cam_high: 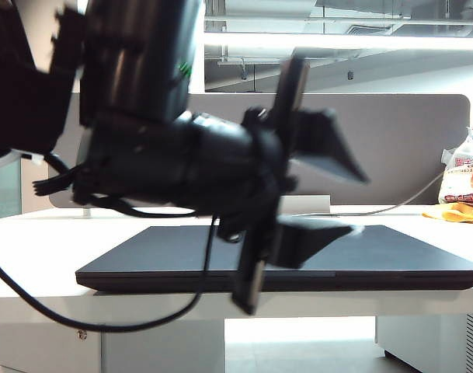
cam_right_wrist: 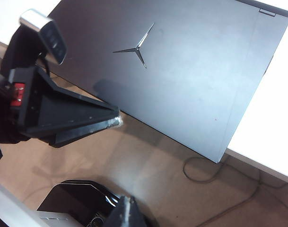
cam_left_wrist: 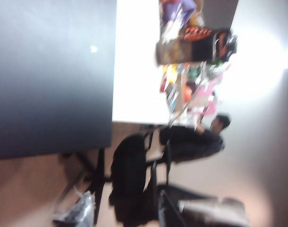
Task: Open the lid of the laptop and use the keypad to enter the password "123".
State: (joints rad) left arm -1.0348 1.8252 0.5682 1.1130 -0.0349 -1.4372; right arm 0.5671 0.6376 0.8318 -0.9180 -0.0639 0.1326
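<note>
The laptop [cam_high: 220,252] lies flat on the white table [cam_high: 34,241], its blue-black lid [cam_right_wrist: 191,71] shut, with the star logo [cam_right_wrist: 136,47] facing up. The keypad is hidden under the lid. My left gripper [cam_high: 359,203] hangs blurred at the laptop's front edge. Its two fingers are spread apart, one above the other, with nothing between them. From the right wrist view its fingertips [cam_right_wrist: 116,120] sit just off that edge, over the floor. My right gripper [cam_right_wrist: 127,210] stays back from the laptop with its tips pressed together and empty. The left wrist view is blurred and shows the lid [cam_left_wrist: 49,80].
A grey divider board [cam_high: 391,148] stands behind the table. Bags and orange items [cam_high: 461,186] sit at the far right, with a cable [cam_high: 399,203] running to them. A black chair [cam_left_wrist: 129,182] and a seated person [cam_left_wrist: 196,139] are beyond the table. A cable [cam_right_wrist: 205,170] lies on the floor.
</note>
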